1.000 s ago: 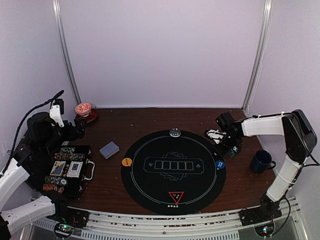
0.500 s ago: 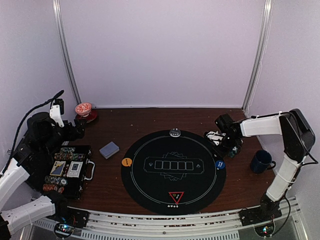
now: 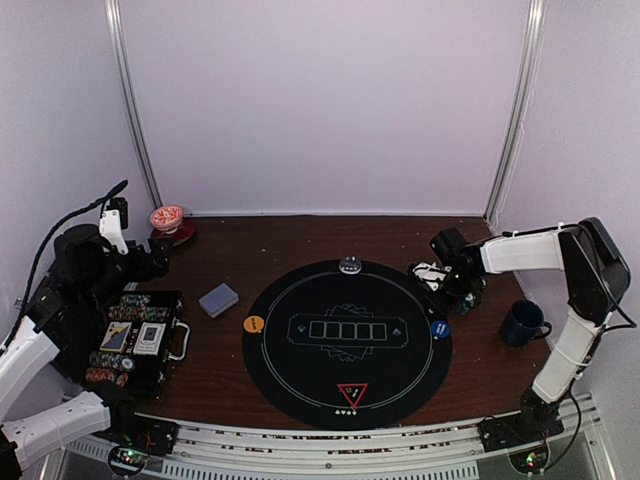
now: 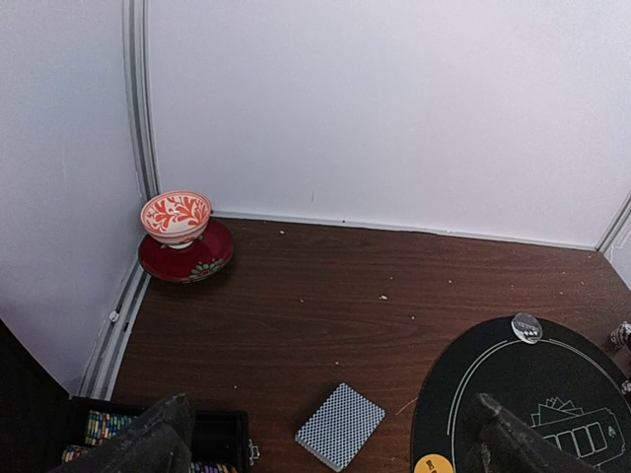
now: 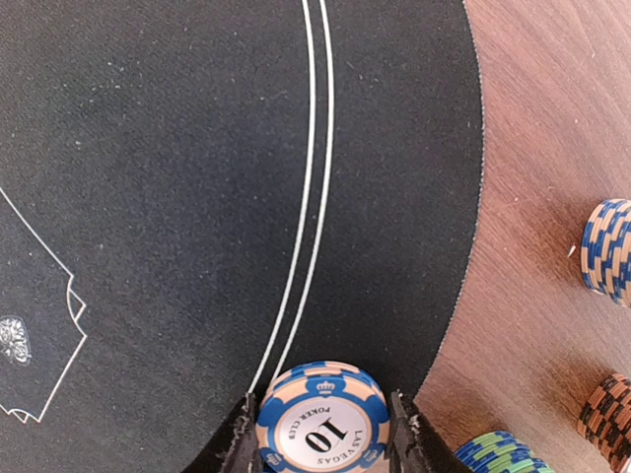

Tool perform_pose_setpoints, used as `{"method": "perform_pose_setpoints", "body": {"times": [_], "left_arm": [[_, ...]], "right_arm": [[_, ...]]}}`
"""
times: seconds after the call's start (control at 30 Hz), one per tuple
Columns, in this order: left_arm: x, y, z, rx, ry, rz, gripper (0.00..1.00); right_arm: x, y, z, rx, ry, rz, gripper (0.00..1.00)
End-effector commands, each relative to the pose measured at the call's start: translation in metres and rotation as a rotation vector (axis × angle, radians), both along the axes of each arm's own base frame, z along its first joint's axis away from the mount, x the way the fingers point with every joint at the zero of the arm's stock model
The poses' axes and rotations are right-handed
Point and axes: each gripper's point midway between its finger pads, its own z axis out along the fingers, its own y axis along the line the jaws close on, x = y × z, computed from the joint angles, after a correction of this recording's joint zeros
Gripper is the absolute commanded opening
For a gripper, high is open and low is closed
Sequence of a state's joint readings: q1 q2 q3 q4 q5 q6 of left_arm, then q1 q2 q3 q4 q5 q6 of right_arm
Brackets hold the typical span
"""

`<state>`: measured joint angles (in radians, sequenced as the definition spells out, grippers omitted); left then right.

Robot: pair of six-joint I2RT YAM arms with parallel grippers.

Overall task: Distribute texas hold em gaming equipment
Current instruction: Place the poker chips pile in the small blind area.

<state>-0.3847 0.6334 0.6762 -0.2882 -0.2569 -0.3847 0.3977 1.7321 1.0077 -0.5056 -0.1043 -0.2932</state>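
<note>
Right gripper (image 5: 322,445): jaws clamped on blue-orange poker chip (image 5: 321,414) at mat (image 5: 148,197) right edge. Left gripper (image 4: 327,459): jaws wide apart, empty.

Dark wood surface (image 3: 300,240), round black mat (image 3: 290,385) at centre, card deck (image 3: 218,299) and open chip case (image 3: 168,372) left, red saucer (image 4: 168,264) far-left corner, blue mug (image 3: 522,323) right, chip stacks (image 5: 606,248) beside mat.

The white-and-black left arm (image 3: 25,355) is folded back at the left side with its wrist raised, and the black two-finger left gripper (image 4: 330,414) is spread wide. The white-and-black right arm (image 3: 522,252) is stretched forward and bent inward at the elbow. The black right gripper (image 5: 320,439) is pointed downward and closed on a blue-and-peach edge-striped poker chip (image 5: 320,414), which is gripped flat by its rim.
</note>
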Motion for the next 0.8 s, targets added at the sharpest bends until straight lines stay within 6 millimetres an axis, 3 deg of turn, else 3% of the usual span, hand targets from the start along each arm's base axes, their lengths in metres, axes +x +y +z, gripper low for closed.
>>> {"method": "perform_pose_setpoints", "body": {"times": [0.0,0.1,0.27,0.5,0.77], "left_arm": [[0.002,0.001,0.007,-0.022,-0.035,0.007,0.98],[0.002,0.002,0.008,-0.022,-0.037,0.008,0.98],[0.002,0.002,0.008,-0.023,-0.036,0.007,0.98],[0.002,0.002,0.009,-0.024,-0.039,0.007,0.98],[0.002,0.003,0.009,-0.025,-0.039,0.011,0.98]], "right_arm": [[-0.008,-0.003,-0.005,-0.014,0.039,0.013,0.3],[-0.008,-0.003,-0.004,-0.011,0.039,0.014,0.3],[-0.006,-0.003,-0.001,-0.01,0.029,0.014,0.45],[0.0,-0.001,0.008,0.004,-0.009,0.008,0.56],[0.014,0.007,0.047,0.074,-0.126,-0.005,0.63]]}}
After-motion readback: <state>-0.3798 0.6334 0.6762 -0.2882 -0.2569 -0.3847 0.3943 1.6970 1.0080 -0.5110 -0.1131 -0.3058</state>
